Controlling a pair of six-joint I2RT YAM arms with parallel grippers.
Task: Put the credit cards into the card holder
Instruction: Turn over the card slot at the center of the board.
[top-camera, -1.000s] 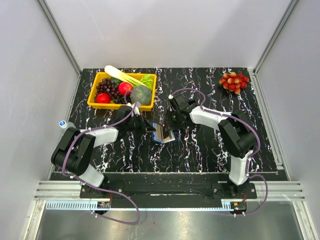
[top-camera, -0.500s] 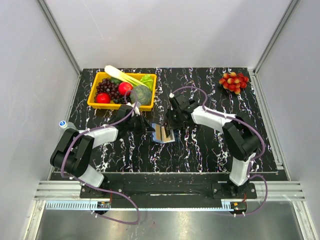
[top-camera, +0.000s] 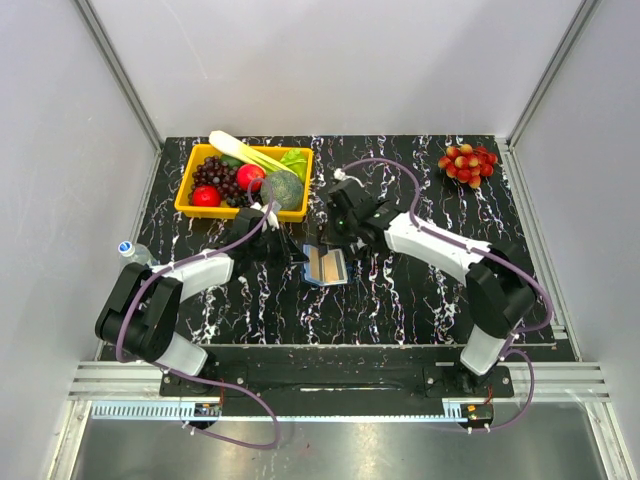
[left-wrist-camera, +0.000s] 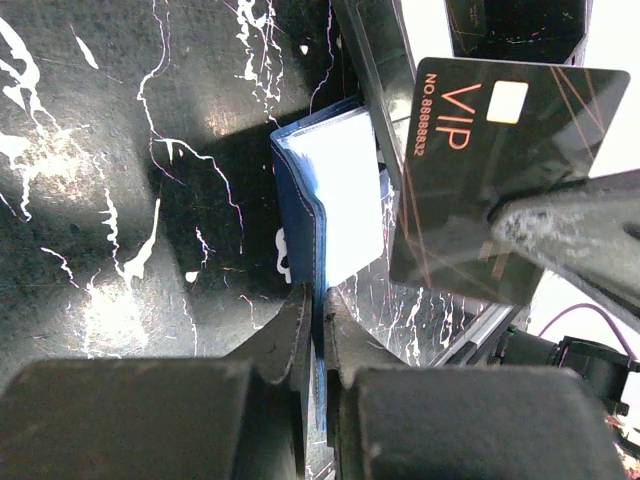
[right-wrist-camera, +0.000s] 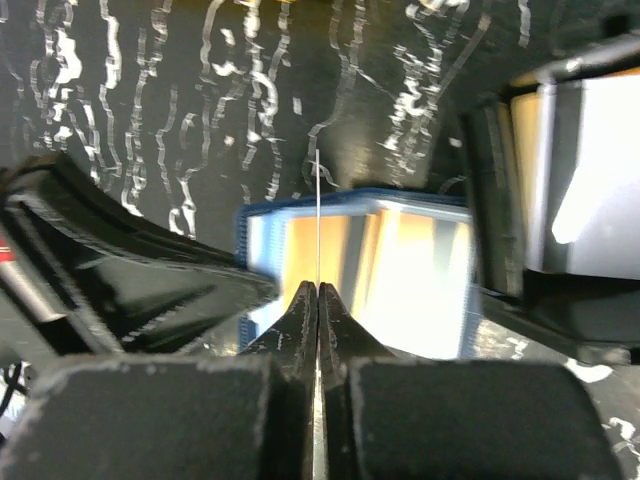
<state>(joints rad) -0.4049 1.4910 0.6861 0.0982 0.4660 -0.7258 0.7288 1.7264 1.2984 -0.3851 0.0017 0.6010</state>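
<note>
The dark-blue card holder (top-camera: 326, 267) lies open mid-table, its light-blue inside showing tan cards (right-wrist-camera: 400, 270). My left gripper (top-camera: 300, 257) is shut on the holder's left cover (left-wrist-camera: 300, 200), pinching its edge between the fingertips (left-wrist-camera: 318, 305). My right gripper (top-camera: 331, 242) is shut on one credit card and holds it upright just above the holder. That card looks dark with orange "VIP" lettering in the left wrist view (left-wrist-camera: 490, 170). It shows as a thin edge in the right wrist view (right-wrist-camera: 317, 215), between the right fingertips (right-wrist-camera: 317, 290).
A black open tray (right-wrist-camera: 500, 200) with more white and tan cards stands right beside the holder. A yellow basket (top-camera: 186, 207) of fruit and vegetables is at the back left. A red grape bunch (top-camera: 467, 163) lies at the back right. A bottle (top-camera: 130, 250) lies off the mat's left edge.
My right gripper has swung left and a little back with the card, from beside the holder to over it. The left gripper keeps its hold on the holder.
</note>
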